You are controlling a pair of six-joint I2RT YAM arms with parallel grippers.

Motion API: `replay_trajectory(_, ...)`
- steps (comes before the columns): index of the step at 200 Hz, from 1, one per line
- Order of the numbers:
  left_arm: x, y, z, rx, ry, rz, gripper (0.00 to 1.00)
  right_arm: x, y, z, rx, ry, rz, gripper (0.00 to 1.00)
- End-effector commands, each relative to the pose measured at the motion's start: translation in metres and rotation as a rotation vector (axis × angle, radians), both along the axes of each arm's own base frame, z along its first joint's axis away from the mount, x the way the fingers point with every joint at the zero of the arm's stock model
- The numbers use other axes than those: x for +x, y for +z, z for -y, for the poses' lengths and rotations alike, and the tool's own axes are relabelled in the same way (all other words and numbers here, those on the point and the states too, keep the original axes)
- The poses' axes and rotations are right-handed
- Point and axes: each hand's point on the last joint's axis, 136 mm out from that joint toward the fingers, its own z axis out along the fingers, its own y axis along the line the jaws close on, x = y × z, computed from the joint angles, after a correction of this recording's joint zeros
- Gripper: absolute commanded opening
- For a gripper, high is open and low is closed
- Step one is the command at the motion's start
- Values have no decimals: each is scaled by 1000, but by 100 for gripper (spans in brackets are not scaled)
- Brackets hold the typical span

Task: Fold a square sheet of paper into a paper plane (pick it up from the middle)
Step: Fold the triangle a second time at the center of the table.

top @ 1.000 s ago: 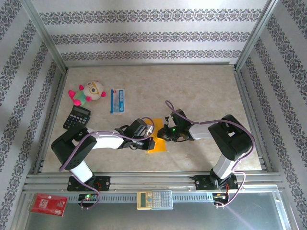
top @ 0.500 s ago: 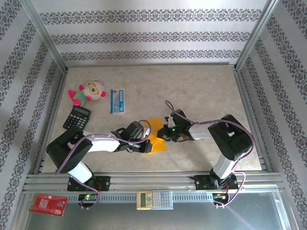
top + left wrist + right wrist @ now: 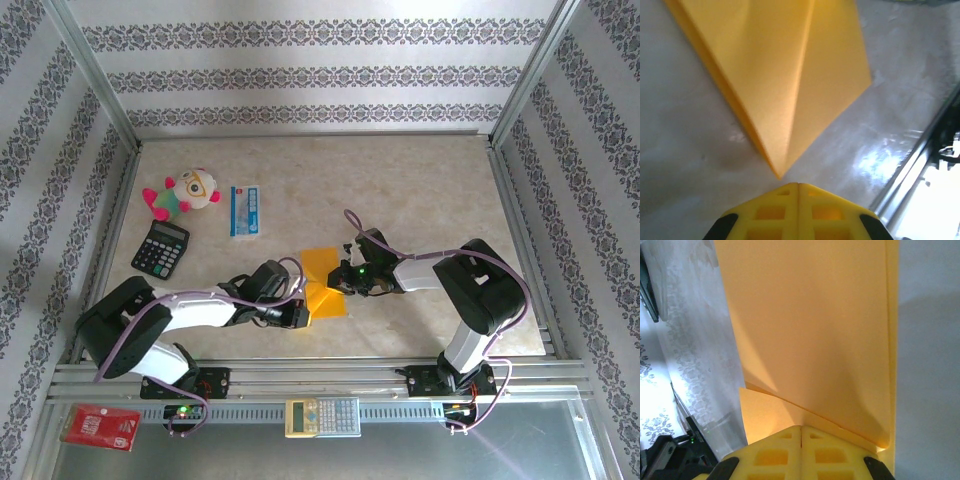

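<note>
The orange-yellow sheet of paper lies folded on the table between both arms. In the left wrist view the paper is a pointed wedge with a centre crease, its tip toward me. My left gripper is shut and empty, with its fingertips a short gap from that tip. My right gripper is shut too, its tips resting on the paper at a fold line. There one flap lies over a lower layer. I cannot tell whether any paper is pinched between those fingers.
A plush toy, a blue-and-white packet and a black calculator sit at the back left. On the near metal rail lie a red packet and a beige calculator. Patterned walls enclose the table.
My left arm has pulled back toward the near left, off the paper, uncovering more of the sheet. The right arm has stayed where it was.
</note>
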Motion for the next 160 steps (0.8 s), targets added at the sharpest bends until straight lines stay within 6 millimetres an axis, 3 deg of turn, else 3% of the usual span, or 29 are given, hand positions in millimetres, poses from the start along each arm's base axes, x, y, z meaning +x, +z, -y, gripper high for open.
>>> replay_trajectory(1, 17, 25, 14, -84, 44, 24, 1, -29, -58, 41, -228, -55, -147, 3)
replay_trajectory(59, 38, 0, 14, 1, 73, 9, 0, -28, -56, 40, -223, -52, -140, 3)
replay_trajectory(114, 30, -29, 0, 75, 70, -46, 0, -25, -51, 36, -207, -45, -132, 4)
replay_trajectory(134, 21, -40, -9, 110, 76, -72, 0, -16, -37, 25, -161, -29, -100, 8)
replay_trajectory(160, 10, -50, -19, 142, 76, -107, 0, 1, -1, 10, -82, -22, -15, 13)
